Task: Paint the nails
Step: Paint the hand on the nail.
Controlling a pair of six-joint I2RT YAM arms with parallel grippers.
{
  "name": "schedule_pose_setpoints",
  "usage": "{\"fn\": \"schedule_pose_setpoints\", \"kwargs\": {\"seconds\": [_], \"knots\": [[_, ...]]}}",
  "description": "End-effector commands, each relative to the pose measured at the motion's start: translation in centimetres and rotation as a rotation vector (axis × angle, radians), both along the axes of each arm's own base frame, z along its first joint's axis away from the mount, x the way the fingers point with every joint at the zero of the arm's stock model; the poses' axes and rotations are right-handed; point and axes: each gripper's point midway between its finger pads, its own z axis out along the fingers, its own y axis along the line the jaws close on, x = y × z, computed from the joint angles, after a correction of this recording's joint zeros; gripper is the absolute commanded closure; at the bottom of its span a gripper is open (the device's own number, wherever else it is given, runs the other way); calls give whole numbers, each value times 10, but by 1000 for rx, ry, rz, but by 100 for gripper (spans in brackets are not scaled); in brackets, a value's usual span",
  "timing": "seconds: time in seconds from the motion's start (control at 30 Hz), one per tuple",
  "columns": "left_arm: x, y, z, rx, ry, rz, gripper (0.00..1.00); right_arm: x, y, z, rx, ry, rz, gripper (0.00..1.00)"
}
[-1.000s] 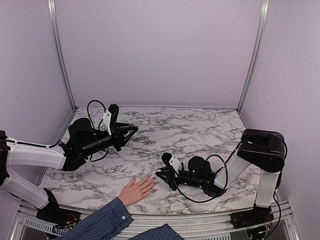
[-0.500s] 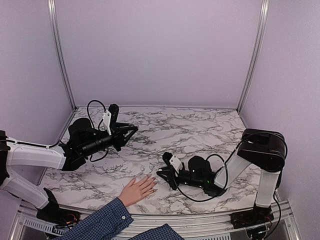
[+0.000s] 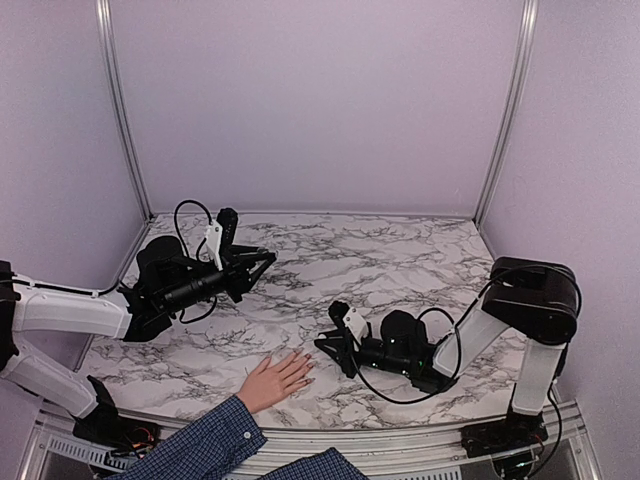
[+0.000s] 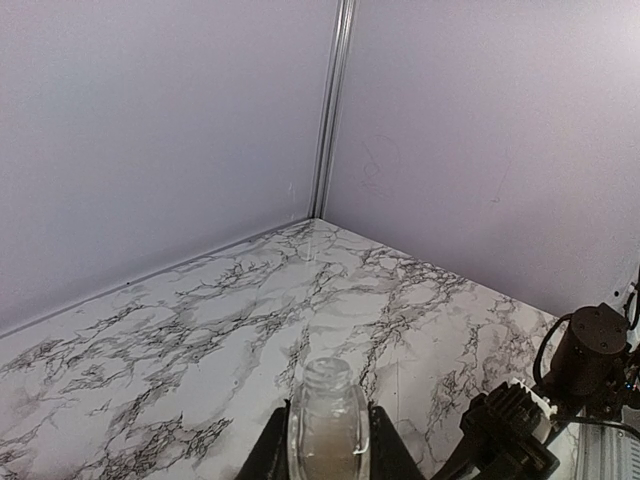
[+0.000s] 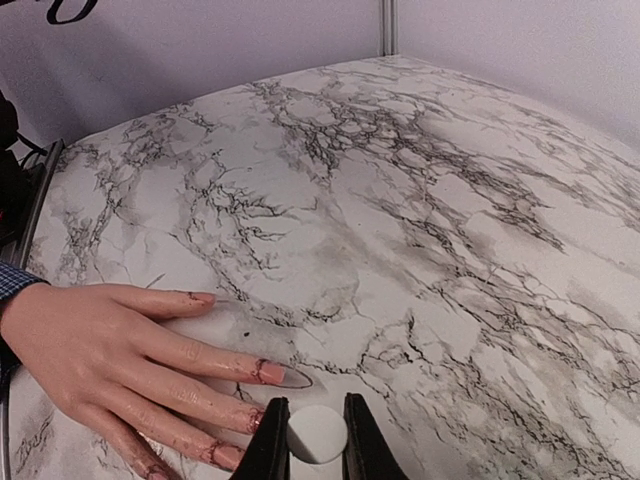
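Observation:
A light-skinned hand (image 3: 275,378) in a blue plaid sleeve (image 3: 200,445) lies flat on the marble table near its front edge. In the right wrist view its fingers (image 5: 120,350) stretch to the right, with pinkish nails (image 5: 272,373) at their tips. My right gripper (image 5: 316,450) is shut on a white round cap (image 5: 316,433), low over the table just right of the fingertips (image 3: 335,352). My left gripper (image 3: 258,266) hovers at the left, shut on a small clear glass bottle (image 4: 328,425) with an uncapped neck. No brush tip shows.
Lilac walls with metal corner posts (image 3: 118,110) close in the table on three sides. The right arm's links (image 3: 520,300) and black cable (image 3: 400,395) lie low at the right front. The right gripper (image 4: 590,350) shows in the left wrist view.
The right arm has shifted slightly to the right with the white cap still in its jaws. The hand and the left arm have stayed put.

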Motion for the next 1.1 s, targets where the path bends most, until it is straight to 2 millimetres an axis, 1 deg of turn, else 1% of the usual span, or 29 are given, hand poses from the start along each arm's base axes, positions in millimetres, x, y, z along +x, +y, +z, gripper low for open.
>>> {"fn": "schedule_pose_setpoints", "kwargs": {"seconds": [0.0,0.13,0.3,0.57,1.07], "knots": [[1,4,16,-36,-49,12,100,-3,2,23,73,-37,30,100],[0,5,16,-37,-49,11,100,-10,5,26,91,-39,67,100],[0,5,17,-38,-50,10,100,-16,11,24,98,-28,107,100],[0,5,16,-38,-48,10,100,-14,17,16,72,-10,110,100],[0,5,15,-36,-47,10,100,-13,22,7,47,7,111,100]]}}
